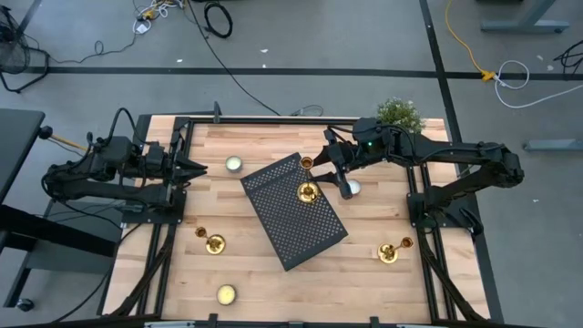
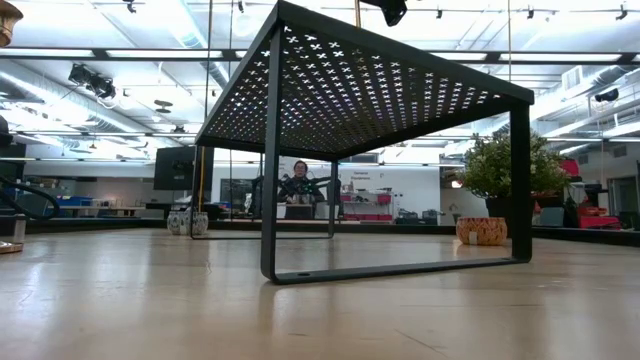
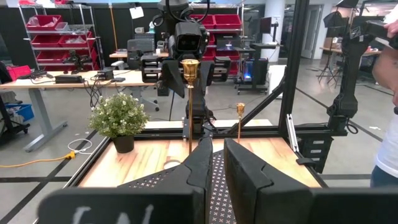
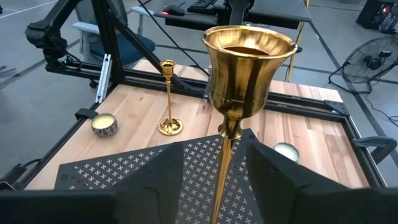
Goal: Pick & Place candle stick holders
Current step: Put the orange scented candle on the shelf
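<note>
A gold candle stick holder stands upright by its round base (image 1: pixel 308 192) on a black perforated stand (image 1: pixel 293 211); its cup (image 4: pixel 249 59) fills the right wrist view. My right gripper (image 4: pixel 214 152) is open and comes level from the table's right, with one finger on either side of the stem (image 4: pixel 225 168) and stand showing in the gaps. A second holder (image 1: pixel 215 243) stands on the wood at the near left, a third (image 1: pixel 388 252) at the near right. My left gripper (image 1: pixel 199 169) waits shut at the table's left edge.
A tealight in a tin (image 1: pixel 234 164) sits far left of the stand, a yellowish one (image 1: pixel 226 293) near the front edge, and a white one (image 1: pixel 353 189) beside my right gripper. A potted plant (image 1: pixel 399 113) stands at the far right. Black frame rails (image 1: pixel 173 228) line the sides.
</note>
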You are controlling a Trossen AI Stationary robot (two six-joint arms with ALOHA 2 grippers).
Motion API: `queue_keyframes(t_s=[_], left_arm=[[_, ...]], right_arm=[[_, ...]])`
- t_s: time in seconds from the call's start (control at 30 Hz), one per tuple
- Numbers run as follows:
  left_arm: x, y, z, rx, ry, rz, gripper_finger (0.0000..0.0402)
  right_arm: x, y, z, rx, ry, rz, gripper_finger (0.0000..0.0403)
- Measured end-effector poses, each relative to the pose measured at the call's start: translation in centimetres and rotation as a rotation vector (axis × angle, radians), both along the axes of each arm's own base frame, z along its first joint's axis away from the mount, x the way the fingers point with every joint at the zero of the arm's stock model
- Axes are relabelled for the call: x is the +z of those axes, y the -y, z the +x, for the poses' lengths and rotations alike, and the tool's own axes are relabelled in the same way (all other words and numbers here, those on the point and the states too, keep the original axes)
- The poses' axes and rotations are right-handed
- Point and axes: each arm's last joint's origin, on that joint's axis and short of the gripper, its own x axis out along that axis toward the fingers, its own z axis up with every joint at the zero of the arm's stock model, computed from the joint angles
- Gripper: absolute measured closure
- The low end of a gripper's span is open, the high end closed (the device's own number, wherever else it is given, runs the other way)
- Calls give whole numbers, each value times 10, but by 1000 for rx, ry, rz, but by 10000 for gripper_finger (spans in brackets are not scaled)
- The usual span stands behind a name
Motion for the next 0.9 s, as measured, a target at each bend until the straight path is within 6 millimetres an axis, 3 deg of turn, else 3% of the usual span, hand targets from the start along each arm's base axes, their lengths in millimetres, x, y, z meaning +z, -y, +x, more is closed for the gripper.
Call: queue_keyframes(t_s=[0.27, 0.9], left_arm=[[0, 0, 0, 0, 0, 0, 356], [0, 0, 0, 0, -1, 0, 356]], right_arm=[[1, 1, -2, -43, -6, -21, 213], [13, 11, -31, -111, -37, -49, 213]])
